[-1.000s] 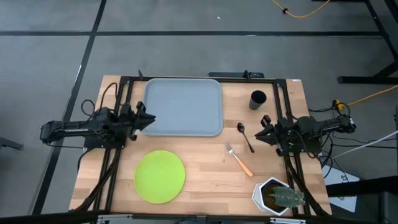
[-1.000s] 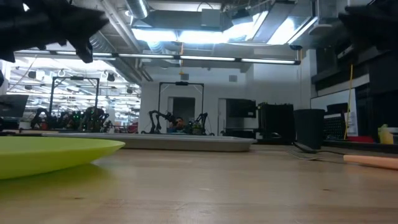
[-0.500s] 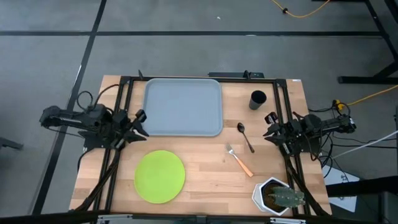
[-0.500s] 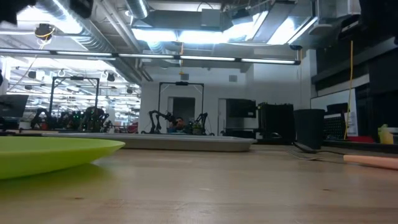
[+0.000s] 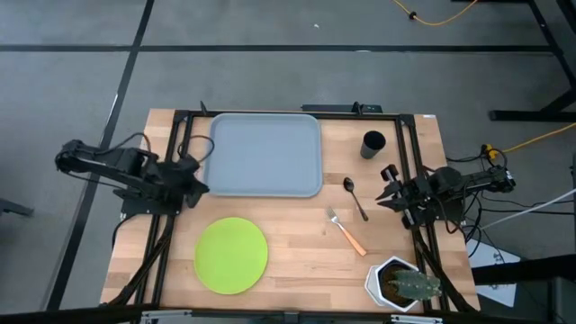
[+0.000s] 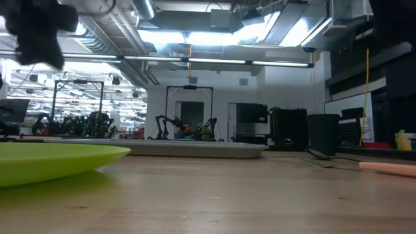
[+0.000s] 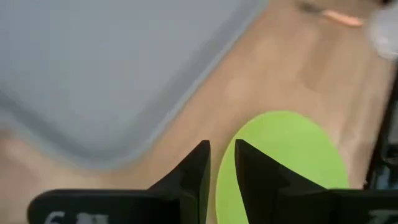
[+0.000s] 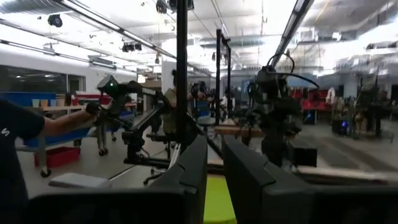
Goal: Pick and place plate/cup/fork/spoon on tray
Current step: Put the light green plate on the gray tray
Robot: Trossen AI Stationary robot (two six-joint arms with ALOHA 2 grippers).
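The lime-green plate (image 5: 231,255) lies flat on the table's near left and also shows in the left wrist view (image 7: 280,162). The grey-blue tray (image 5: 265,155) lies at the far middle. The black cup (image 5: 373,144) stands to the right of the tray. The dark spoon (image 5: 355,197) and the orange-handled fork (image 5: 346,232) lie flat nearer, to the right of the middle. My left gripper (image 5: 198,183) hovers open and empty by the tray's near left corner, tipped down toward the plate (image 7: 219,163). My right gripper (image 5: 385,185) hovers partly open and empty to the right of the spoon.
A white hexagonal pot with a cactus (image 5: 400,283) stands at the near right corner. Black frame rails (image 5: 175,144) run along both sides of the table. A person's arm (image 8: 56,121) shows in the room beyond the table.
My left gripper has drawn back a little toward the table's left edge and moved slightly nearer, while its arm has folded back outside the table. My right gripper has stayed beside the spoon. No tableware has moved.
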